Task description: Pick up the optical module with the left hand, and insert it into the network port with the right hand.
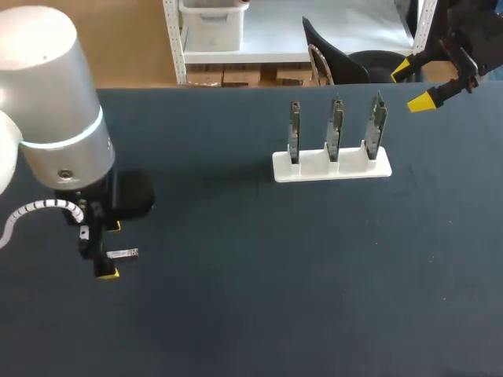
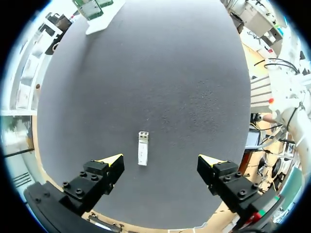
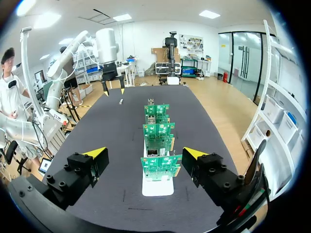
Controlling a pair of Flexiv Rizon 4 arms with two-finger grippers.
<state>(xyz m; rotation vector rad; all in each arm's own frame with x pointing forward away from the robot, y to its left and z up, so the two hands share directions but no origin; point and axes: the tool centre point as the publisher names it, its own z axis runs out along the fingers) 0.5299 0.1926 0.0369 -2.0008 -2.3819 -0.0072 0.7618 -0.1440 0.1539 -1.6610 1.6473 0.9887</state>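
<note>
Optical module [image 1: 122,254], small and silvery, is seen lying flat on the dark surface [image 1: 275,283] at the near left. The left claw [image 1: 111,250] is held over it with fingers spread apart, the module just ahead of the gap and untouched, apparently lined up for the pickup. At the far right, the right claw [image 1: 411,84] is held raised, spread apart and empty, near the right end of a white holder [image 1: 330,168] of three upright circuit boards [image 1: 335,126], likely waiting for the handover.
</note>
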